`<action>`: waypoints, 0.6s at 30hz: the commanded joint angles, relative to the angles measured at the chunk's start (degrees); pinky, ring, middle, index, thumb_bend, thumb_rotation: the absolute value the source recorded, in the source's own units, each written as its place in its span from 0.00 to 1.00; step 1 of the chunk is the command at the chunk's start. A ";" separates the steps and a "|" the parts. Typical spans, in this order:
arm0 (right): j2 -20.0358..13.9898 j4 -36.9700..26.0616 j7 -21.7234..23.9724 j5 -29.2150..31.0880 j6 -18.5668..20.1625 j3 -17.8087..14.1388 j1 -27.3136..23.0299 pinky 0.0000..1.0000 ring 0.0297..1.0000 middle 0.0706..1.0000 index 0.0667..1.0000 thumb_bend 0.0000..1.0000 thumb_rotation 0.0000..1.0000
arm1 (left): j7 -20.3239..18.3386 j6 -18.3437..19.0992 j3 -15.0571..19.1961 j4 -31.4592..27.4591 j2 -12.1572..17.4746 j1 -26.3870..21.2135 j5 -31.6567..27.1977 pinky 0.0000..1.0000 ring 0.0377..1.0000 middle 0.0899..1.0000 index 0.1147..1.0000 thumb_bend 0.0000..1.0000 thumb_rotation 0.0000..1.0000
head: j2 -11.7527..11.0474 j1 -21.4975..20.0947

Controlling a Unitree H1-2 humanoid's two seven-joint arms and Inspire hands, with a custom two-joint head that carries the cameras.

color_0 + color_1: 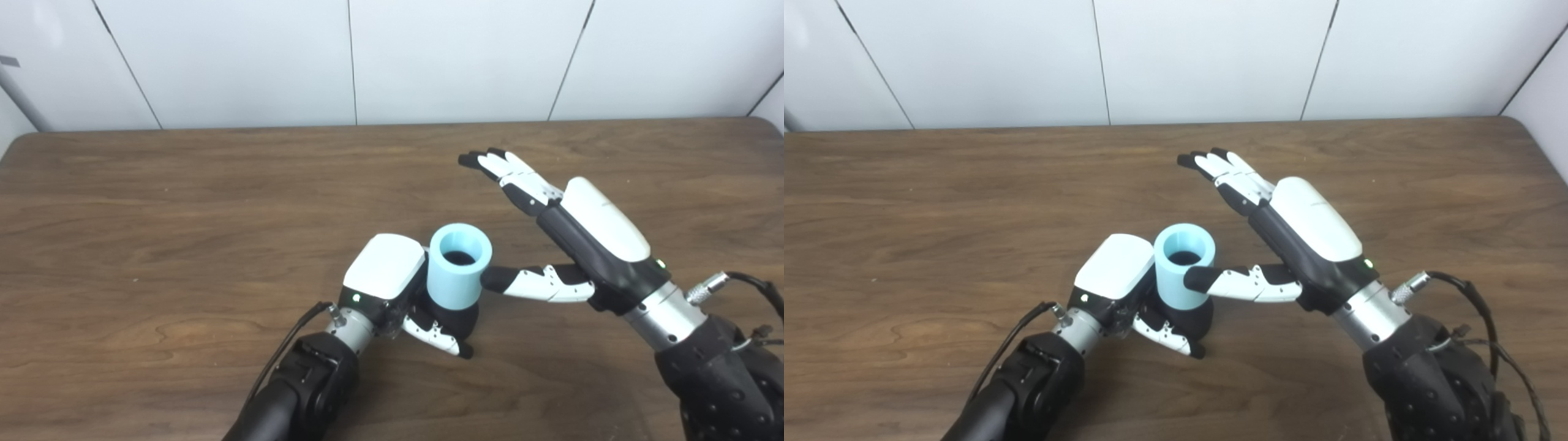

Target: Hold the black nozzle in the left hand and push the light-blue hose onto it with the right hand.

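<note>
Left hand [392, 282] is wrapped around the black nozzle [456, 321], its white back turned up and its thumb [436, 335] crossing the front of the dark base low down, so the grasp is a closed one on that piece. Seated on top of the nozzle, just to the right of the left hand's white back and touching it, stands the light-blue hose [459, 266], a short upright sleeve whose open mouth faces up and shows a dark inside. Only the lower black part of the nozzle shows beneath the hose, between the left hand's thumb and palm. To the right of the hose, the right hand [1298, 236] is spread and holds nothing: its fingers [1222, 168] stretch up and away toward the far side of the table, well clear of the hose, while its thumb [1234, 283] reaches left so that its black tip lies against the hose's right wall or just in front of it; contact cannot be judged for certain. Both hands sit over the brown wooden table [153, 233], with a cable [1470, 294] looping off the right wrist and a white panelled wall [245, 61] beyond the table's far edge.
</note>
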 commanded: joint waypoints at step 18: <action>0.46 0.21 -3.40 -0.70 -1.12 -0.09 -0.11 0.87 0.98 0.95 0.95 0.59 1.00 | -20.20 0.31 7.49 -11.10 4.57 -6.73 -2.65 1.00 1.00 0.98 0.98 1.00 0.37 | -0.27 0.63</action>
